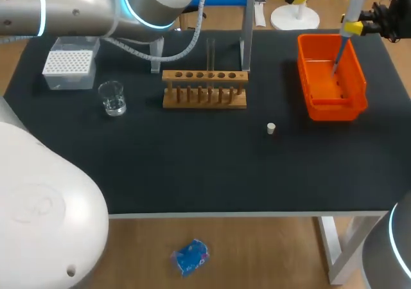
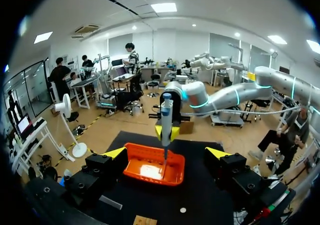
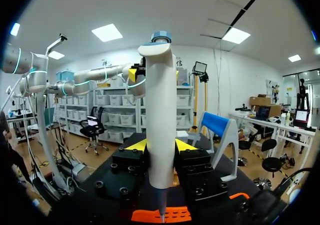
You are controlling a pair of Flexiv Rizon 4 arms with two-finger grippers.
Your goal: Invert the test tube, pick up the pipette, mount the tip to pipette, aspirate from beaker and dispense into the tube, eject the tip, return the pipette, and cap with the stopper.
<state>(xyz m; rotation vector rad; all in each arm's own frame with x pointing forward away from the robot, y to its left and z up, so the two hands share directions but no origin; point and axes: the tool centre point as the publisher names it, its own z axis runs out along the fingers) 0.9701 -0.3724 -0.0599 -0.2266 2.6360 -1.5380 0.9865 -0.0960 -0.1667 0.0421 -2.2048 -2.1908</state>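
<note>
1. Your right gripper point(image 3: 160, 146) is clamped on the pipette point(image 1: 351, 9), both yellow fingers pressing its white body. It holds the pipette upright, well off to the right-arm side of the wooden rack point(image 1: 204, 90), with the tip hanging inside the orange bin point(image 1: 308, 83). This looks like the tip-eject step. If the pipette sits near the bin's wall when the tip is released, the tip could bounce off the rim onto the table.
2. The fingers hold a smooth, rounded body. Pressing the ejector could push the pipette down through them or tilt it, and it would then go back to its holder crooked.
3. The pipette stand point(image 1: 246, 26) is just behind the rack, close to the test tube point(image 1: 210, 54) standing upright in one of the rack's holes. A low or wide return path could clip the tube or nudge the rack.
4. Your left gripper point(image 2: 166, 154) has its fingers spread wide and holds nothing. It faces the bin from the rack side, so watch for the two arms crowding each other.
5. The stopper point(image 1: 271, 129) lies loose in front of the rack, toward the bin. It is small and could roll or tip when pinched.
</note>
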